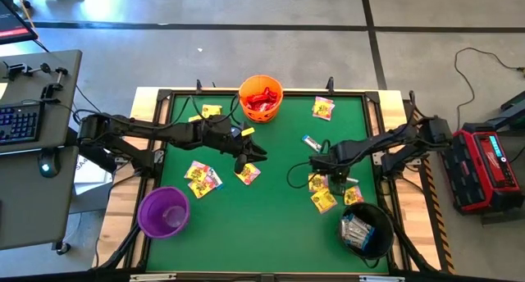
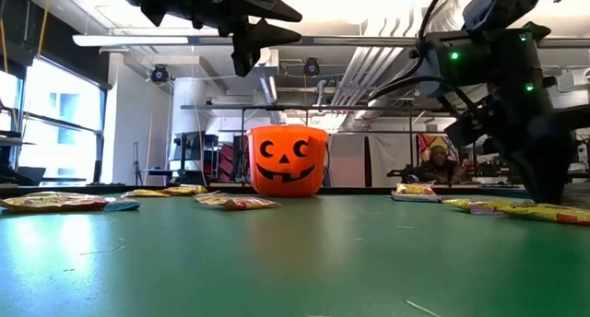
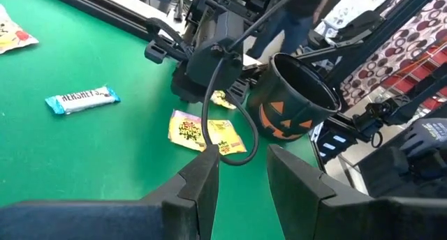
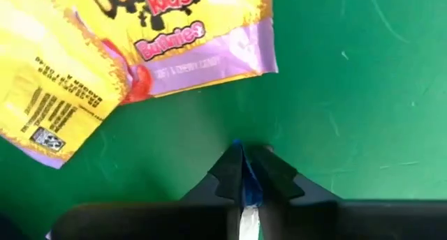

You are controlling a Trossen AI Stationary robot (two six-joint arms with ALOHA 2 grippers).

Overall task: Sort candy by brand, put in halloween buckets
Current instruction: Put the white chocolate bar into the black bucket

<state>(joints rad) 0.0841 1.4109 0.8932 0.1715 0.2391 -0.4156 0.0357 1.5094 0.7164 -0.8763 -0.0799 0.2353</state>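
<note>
**Right gripper closed on a white-blue packet near the black bucket**

The right gripper (image 4: 244, 171) was found low over the green table (image 1: 279, 216), its fingers pinched on the edge of a white-blue packet (image 4: 248, 198), just beside yellow packets (image 4: 140, 51). The step was judged a pickup. A lift and a short carry to the black bucket (image 1: 367, 230), where similar packets were seen, was judged to be called for next. Its rim lay close by; the table frame lay beyond. The left gripper (image 3: 241, 174) was held above mid-table, partly open and empty. Open room remained centrally.
</note>
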